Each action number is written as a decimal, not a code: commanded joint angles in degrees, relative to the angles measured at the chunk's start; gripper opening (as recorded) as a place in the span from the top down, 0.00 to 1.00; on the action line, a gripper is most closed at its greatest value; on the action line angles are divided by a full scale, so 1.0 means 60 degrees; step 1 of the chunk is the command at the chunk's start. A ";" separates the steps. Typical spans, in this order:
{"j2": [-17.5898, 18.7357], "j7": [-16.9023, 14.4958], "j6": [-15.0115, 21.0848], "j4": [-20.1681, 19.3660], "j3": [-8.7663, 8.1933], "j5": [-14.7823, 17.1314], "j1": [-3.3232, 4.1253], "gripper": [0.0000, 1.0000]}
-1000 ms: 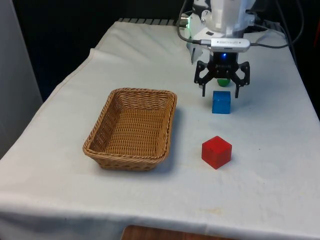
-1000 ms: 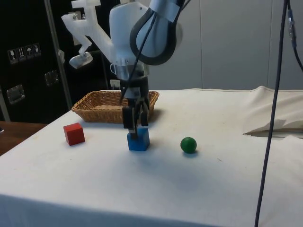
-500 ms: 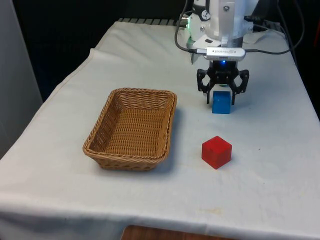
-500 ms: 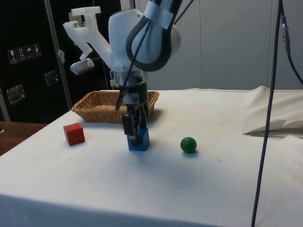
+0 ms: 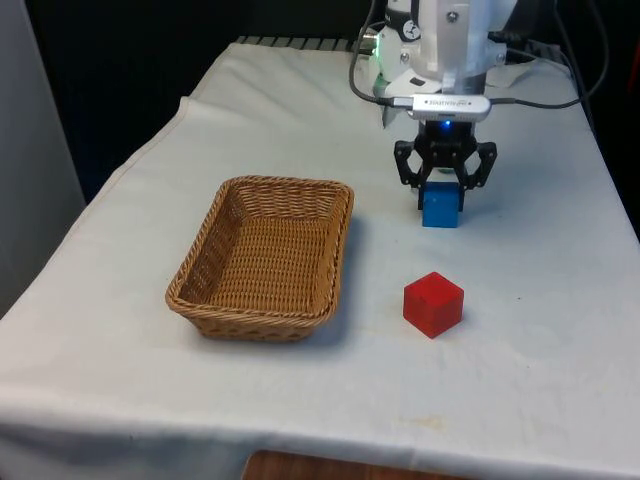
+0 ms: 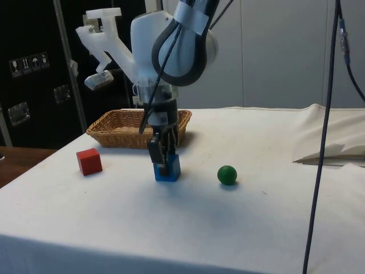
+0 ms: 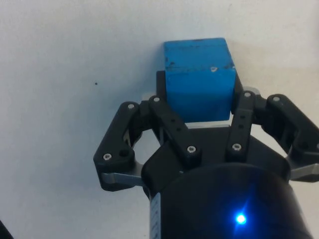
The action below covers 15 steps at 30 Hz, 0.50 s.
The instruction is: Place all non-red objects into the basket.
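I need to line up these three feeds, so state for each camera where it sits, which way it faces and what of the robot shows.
Front view: at the table's near end, facing the arm; gripper closed on the blue cube, basket and red cube nearer.
Side view: beside the table, facing across it; arm and gripper, plus the green ball.
Wrist view: on the wrist, looking down; fingers clamp the cube.
All three share the gripper and blue cube.

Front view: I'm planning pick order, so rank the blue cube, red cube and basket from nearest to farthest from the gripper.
1. Blue cube, between the fingers of the gripper.
2. Red cube, nearer the camera.
3. Basket, to the front view's left.
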 commanded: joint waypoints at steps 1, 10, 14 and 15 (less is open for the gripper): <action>-0.0095 -0.0038 -0.0038 -0.0029 0.0029 0.0067 -0.0048 0.99; -0.0697 0.0038 -0.0516 -0.0162 -0.0172 -0.0038 0.0010 0.99; -0.0917 0.0048 -0.0678 -0.0210 -0.0229 -0.0048 0.0010 0.99; -0.0964 0.0048 -0.0716 -0.0210 -0.0239 -0.0048 0.0010 0.99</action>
